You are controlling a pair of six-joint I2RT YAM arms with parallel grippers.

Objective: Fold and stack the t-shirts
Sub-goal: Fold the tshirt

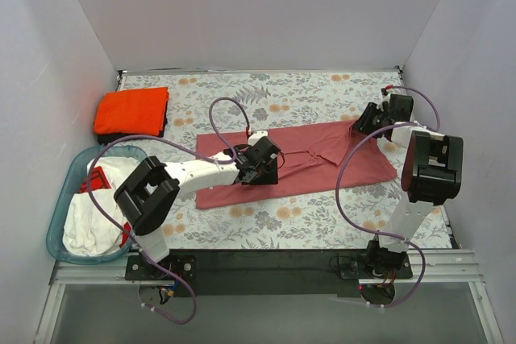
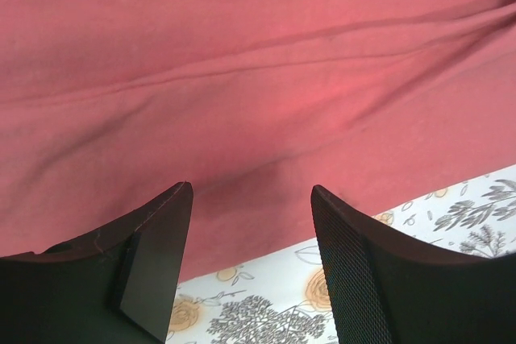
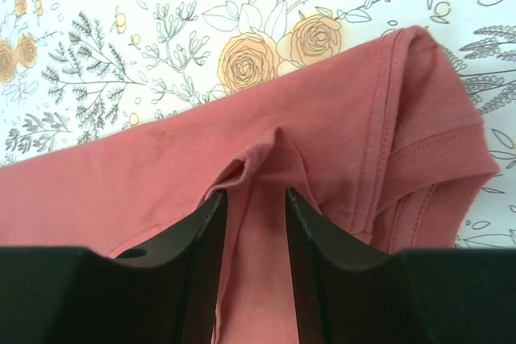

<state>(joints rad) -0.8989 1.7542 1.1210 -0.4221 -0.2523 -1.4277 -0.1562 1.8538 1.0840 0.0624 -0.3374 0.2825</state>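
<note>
In the middle of the floral table lies the rose shirt, spread flat in a long band running left to right. Its right end reaches toward the table's right side. The right gripper sits at that end, just beside a hemmed sleeve. Its fingers are drawn close together, with a raised ridge of the rose cloth by the left one and nothing pinched between them. The left gripper hangs over the shirt left of its middle, close to its near edge. Its fingers are spread wide with nothing between them; whether the tips touch the cloth I cannot tell. At the far left corner of the table, well apart from the rose shirt, the orange shirt lies folded on a black shirt, of which only a dark edge shows. Nearer, at the table's left edge, stands a clear blue bin with white and red cloth inside.
</note>
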